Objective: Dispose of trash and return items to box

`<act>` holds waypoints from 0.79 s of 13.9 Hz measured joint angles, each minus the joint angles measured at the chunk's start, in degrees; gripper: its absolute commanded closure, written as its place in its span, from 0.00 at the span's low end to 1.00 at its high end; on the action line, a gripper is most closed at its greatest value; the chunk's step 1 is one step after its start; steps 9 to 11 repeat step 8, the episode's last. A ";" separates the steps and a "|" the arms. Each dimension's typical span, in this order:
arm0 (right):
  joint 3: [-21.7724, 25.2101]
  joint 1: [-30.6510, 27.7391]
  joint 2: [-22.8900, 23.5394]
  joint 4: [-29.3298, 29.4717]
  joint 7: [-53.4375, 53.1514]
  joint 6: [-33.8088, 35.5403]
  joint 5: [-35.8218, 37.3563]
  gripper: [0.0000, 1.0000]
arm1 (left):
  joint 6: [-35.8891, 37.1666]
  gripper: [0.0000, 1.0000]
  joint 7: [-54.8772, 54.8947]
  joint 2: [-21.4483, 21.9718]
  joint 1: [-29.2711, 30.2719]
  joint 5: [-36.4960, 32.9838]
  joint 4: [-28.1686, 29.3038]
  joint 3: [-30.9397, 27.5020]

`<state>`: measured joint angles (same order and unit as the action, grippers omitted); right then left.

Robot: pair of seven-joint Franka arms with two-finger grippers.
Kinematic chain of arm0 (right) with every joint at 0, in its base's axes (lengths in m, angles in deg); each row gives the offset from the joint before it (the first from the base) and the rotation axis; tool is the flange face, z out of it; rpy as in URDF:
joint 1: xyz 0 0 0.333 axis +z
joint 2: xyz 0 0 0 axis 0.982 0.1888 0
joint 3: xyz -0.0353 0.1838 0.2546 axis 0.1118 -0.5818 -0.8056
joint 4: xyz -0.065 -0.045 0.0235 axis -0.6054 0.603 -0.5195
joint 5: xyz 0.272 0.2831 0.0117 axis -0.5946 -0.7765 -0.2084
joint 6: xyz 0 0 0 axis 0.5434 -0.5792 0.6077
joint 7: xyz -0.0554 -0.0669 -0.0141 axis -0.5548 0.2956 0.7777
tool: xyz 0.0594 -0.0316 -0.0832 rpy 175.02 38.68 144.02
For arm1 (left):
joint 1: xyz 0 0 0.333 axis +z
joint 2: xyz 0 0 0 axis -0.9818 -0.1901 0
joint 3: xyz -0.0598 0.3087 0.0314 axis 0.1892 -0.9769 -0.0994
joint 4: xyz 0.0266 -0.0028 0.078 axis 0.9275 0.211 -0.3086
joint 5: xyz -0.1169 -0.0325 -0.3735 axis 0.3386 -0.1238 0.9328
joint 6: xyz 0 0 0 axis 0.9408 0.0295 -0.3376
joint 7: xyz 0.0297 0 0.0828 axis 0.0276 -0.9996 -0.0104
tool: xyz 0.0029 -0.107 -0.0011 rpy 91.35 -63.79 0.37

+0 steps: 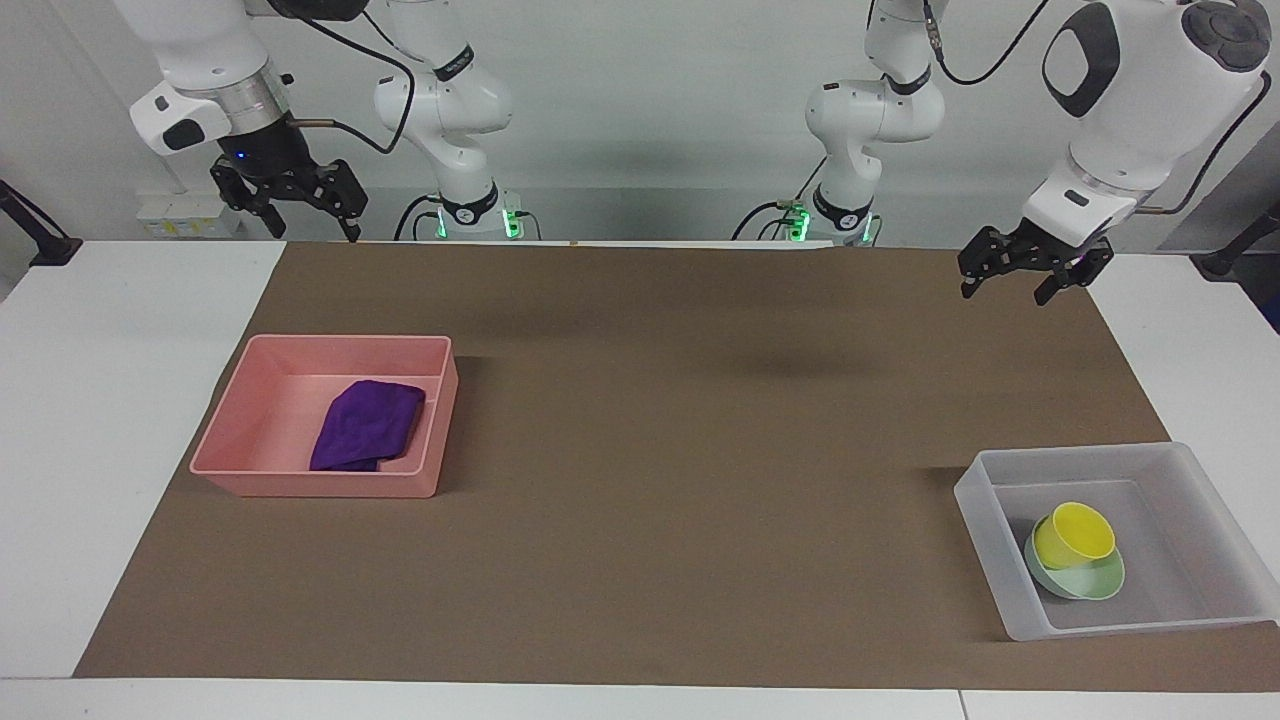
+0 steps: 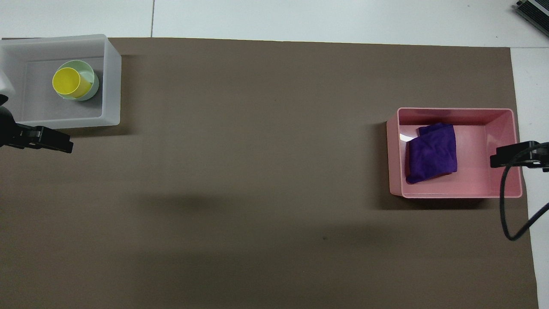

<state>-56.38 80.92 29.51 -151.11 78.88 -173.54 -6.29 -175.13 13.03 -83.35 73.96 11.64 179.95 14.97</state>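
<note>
The small deep-purple soft fabric cloth point(image 1: 366, 424) lies crumpled on the floor of the opaque pink rectangular plastic tray point(image 1: 240, 418), toward the right arm's end of the table point(image 1: 110, 400). The small yellow plastic cup point(image 1: 1074, 533) rests tilted in the pale mint-green round bowl point(image 1: 1097, 580); both sit inside the shallow translucent whitish plastic tray point(image 1: 975, 497), toward the left arm's end. Both trays stand on a brown paper mat point(image 1: 680, 420). The right pincer point(image 1: 292, 205) hangs raised over the pink tray, its fingers spread and holding nothing, well apart from the cloth. The left pincer point(image 1: 1030, 270) hangs raised over the mat, fingers likewise spread and empty, well apart from the cup and bowl.
</note>
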 measured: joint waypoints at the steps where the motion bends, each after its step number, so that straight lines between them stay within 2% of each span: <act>1: 0.00 0.00 0.00 0.00 0.00 0.00 0.00 0.00 | -0.06 0.00 -0.04 0.00 0.18 -0.02 0.00 -0.02; 11: 0.00 0.00 0.00 -0.01 0.00 0.00 0.00 0.00 | -0.23 0.00 -0.06 0.01 1.96 -0.04 0.00 -0.20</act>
